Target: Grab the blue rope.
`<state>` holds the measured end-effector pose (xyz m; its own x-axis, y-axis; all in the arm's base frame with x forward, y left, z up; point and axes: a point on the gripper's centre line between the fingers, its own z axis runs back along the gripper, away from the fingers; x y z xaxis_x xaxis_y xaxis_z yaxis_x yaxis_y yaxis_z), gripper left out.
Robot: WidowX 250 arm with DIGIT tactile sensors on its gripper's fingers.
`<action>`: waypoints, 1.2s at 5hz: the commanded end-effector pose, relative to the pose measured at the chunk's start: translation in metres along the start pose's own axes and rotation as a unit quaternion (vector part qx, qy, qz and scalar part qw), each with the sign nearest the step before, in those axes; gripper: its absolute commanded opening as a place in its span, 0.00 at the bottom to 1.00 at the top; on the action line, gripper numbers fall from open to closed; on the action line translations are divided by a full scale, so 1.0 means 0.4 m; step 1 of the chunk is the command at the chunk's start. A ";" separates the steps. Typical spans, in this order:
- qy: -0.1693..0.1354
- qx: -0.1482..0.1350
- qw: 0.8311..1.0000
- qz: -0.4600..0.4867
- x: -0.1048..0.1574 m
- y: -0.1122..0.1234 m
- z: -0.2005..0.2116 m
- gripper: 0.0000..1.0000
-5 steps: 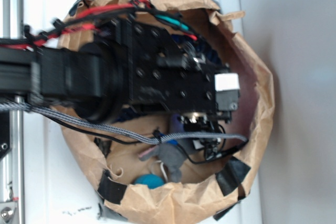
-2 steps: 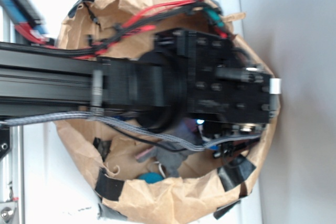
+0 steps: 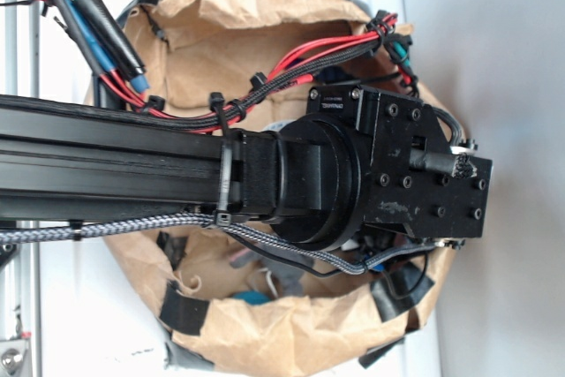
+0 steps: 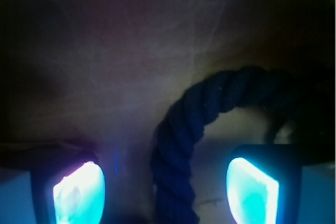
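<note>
Exterior view, arm: the black arm [image 3: 177, 169] now reaches across the paper bag [image 3: 265, 324] as far as its right-hand rim, where a second ago its head sat over the bag's middle.
Exterior view, cabling: the red and black wire bundle [image 3: 300, 68] is drawn out over the bag's upper half, and the grey braided cable [image 3: 132, 227] runs along under the arm toward the bag's lower right.
Exterior view, rope: the blue rope cannot be seen here; the arm's head covers most of the bag's inside, and a grey and pink soft toy and a scrap of a teal ball [image 3: 252, 297] show near the lower rim.
Exterior view, pincer: hidden beneath the arm's head, so its opening cannot be told from this side.
Wrist view, rope: the blue rope [image 4: 181, 145] lies on the bag's brown floor, rising between the two fingers and arching toward the right one.
Wrist view, pincer: the gripper [image 4: 165, 190] stands wide open, its fingertips [image 4: 79, 192] lit pale blue, holding nothing; the rope is nearer the middle than either tip and touches neither.
Meaning for the task: the shift toward the bag's right rim appears to have put the rope inside the open span, so I judge that closing, perhaps after a little more descent, is what remains.
</note>
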<state>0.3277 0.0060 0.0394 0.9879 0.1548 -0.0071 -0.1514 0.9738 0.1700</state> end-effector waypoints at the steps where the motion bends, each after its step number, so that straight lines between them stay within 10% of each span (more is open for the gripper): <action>1: -0.055 -0.007 0.998 -0.008 0.038 -0.012 -0.027 1.00; 2: -0.058 -0.003 0.998 -0.007 0.049 -0.016 -0.042 0.05; 6: -0.054 -0.046 0.997 0.016 0.063 -0.003 0.041 0.00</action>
<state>0.3412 0.0032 0.0336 0.9857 0.1662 0.0279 -0.1682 0.9811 0.0956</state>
